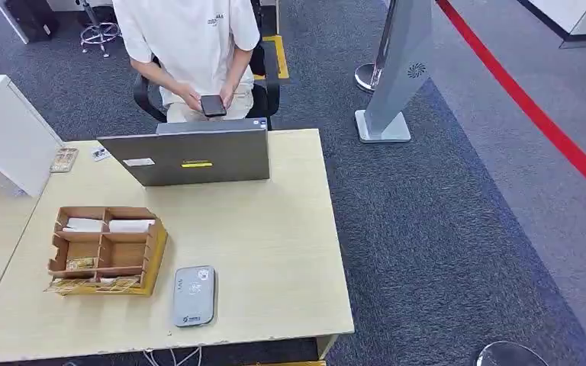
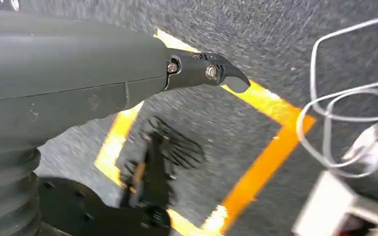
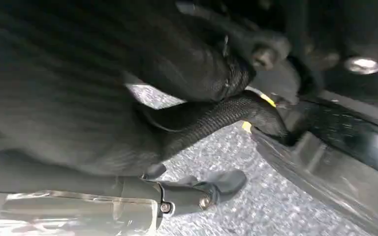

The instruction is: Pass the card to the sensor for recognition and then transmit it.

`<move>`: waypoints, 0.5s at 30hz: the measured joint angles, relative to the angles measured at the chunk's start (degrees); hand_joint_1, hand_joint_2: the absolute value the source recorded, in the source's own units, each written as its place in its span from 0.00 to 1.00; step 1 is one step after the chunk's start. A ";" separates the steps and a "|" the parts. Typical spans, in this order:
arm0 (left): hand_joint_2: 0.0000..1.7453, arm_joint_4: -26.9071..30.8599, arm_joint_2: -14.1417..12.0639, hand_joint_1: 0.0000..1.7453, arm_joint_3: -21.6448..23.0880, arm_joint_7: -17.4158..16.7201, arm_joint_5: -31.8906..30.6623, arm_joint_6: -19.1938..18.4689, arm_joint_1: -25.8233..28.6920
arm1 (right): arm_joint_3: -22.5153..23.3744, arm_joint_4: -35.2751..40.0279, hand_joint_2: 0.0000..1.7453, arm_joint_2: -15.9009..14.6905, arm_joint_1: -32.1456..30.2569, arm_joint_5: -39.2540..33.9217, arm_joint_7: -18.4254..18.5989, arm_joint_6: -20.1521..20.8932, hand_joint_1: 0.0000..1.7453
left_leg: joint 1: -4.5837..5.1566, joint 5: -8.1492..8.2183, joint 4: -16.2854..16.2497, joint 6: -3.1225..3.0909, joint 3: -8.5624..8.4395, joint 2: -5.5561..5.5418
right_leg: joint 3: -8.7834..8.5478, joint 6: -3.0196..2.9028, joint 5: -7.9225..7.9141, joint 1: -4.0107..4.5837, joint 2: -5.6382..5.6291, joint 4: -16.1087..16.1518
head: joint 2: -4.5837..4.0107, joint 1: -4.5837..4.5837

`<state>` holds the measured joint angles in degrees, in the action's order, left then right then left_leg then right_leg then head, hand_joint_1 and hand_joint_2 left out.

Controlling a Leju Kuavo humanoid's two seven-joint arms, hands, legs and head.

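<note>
Cards, white and flat, lie (image 1: pixel 109 225) untouched in the brown cardboard organiser (image 1: pixel 107 250) just beside the grey sensor pad (image 1: pixel 194 296), so everything remains; both hands hang low, finger state unclear.

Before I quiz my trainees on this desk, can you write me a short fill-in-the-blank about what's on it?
1. The grey card sensor lies flat near the table's ____ edge, beside the wooden organizer.
2. The laptop stands ____ the organizer and the seated person.
3. The person holds a ____ in both hands.

Missing words: front; between; phone
</note>
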<state>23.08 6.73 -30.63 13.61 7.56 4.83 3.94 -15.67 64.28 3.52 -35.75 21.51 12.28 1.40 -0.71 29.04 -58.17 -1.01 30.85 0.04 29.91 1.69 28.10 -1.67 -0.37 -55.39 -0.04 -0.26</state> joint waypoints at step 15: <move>1.00 3.19 3.87 0.00 -17.27 8.05 2.16 3.63 -2.74 | 9.22 -6.37 1.00 1.60 5.44 -5.53 -7.69 -0.92 0.00 | -0.03 0.00 0.00 0.00 -0.06 -0.02 | -0.26 0.00 0.01 0.01 0.00 -0.03 | 0.00 0.13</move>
<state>26.27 10.60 -47.91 21.66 9.73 8.46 1.20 -6.45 57.90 5.11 -30.31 15.98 4.59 0.48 -0.74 29.03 -58.17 -1.01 30.80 0.02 29.65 1.69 28.11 -1.66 -0.37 -55.42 -0.04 -0.13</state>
